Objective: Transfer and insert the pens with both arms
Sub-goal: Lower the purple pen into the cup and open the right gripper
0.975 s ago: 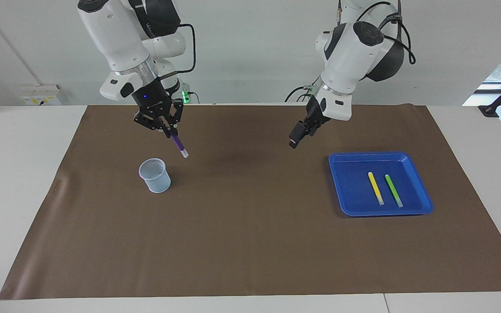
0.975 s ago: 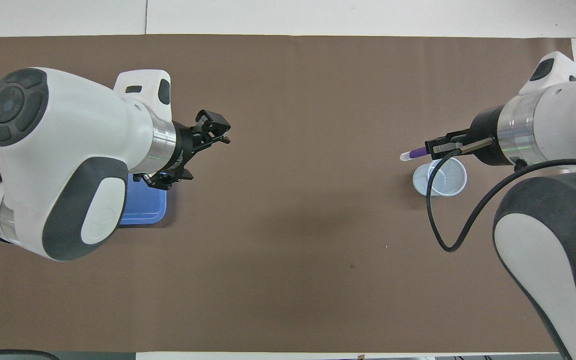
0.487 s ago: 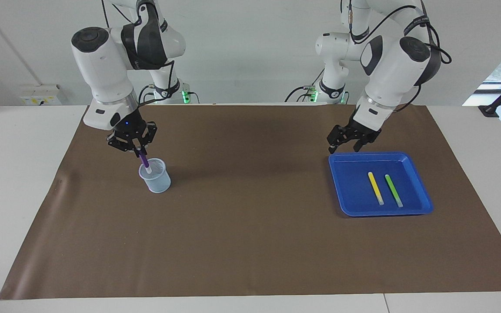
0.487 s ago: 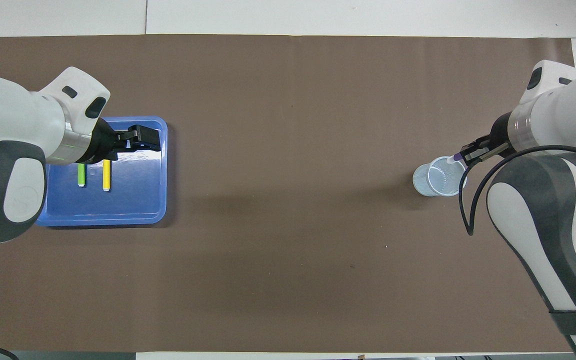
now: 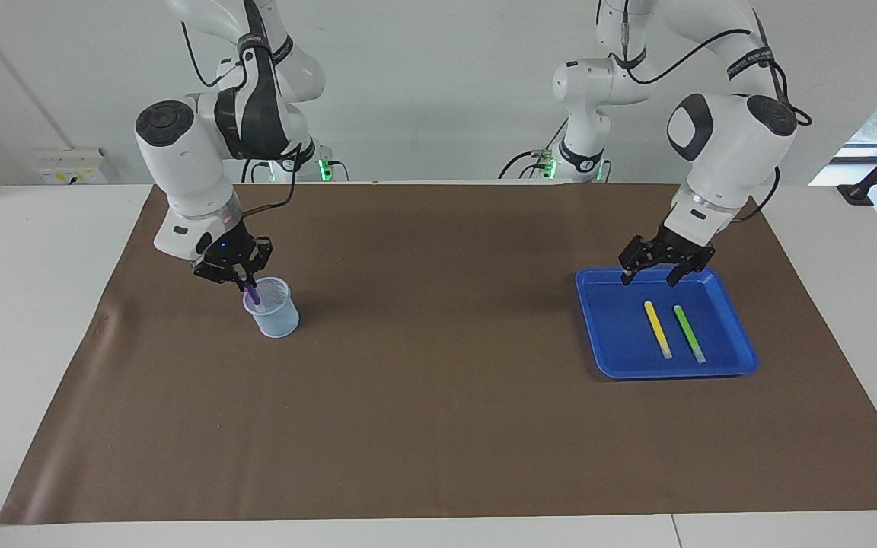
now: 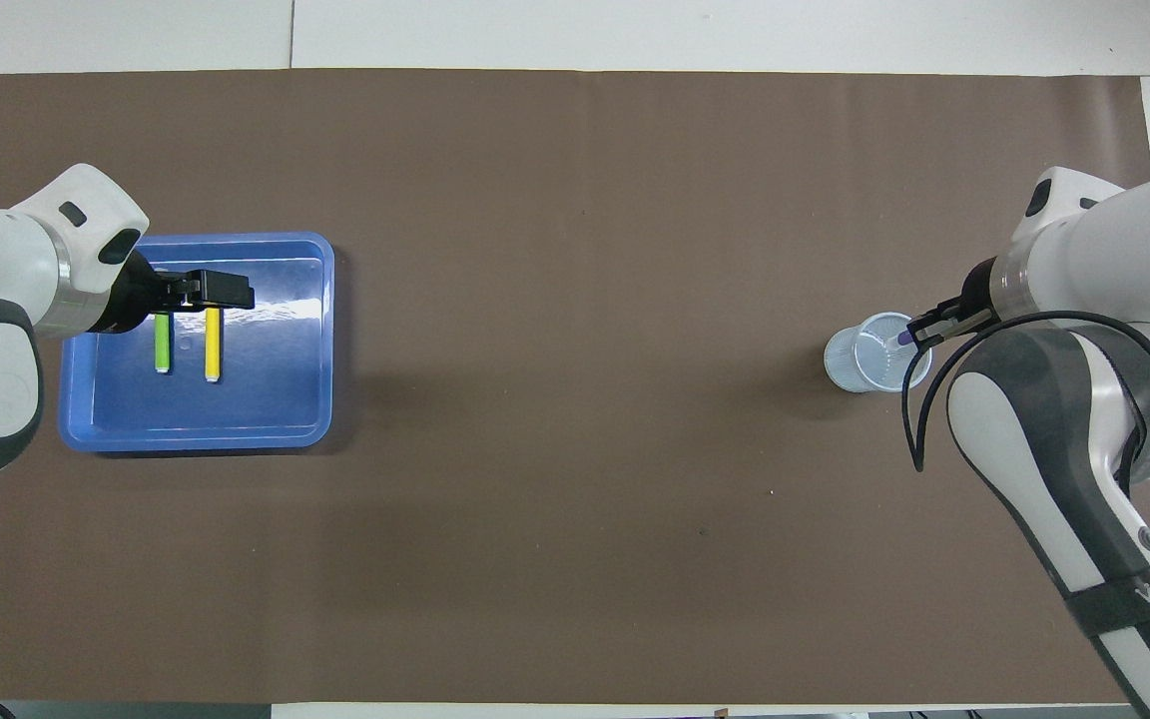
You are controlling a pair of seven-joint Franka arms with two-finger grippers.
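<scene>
Slanting purple pen (image 5: 253,292), lower end in cup (image 5: 277,316).

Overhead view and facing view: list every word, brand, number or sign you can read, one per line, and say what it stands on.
"WALK...": partly legible white lettering on the black strap round the right arm, cut off at the frame edge.
Strap lettering on the left arm: too small to read.
Strap lettering on the right arm: too small to read.
Nothing else carries readable text.
</scene>
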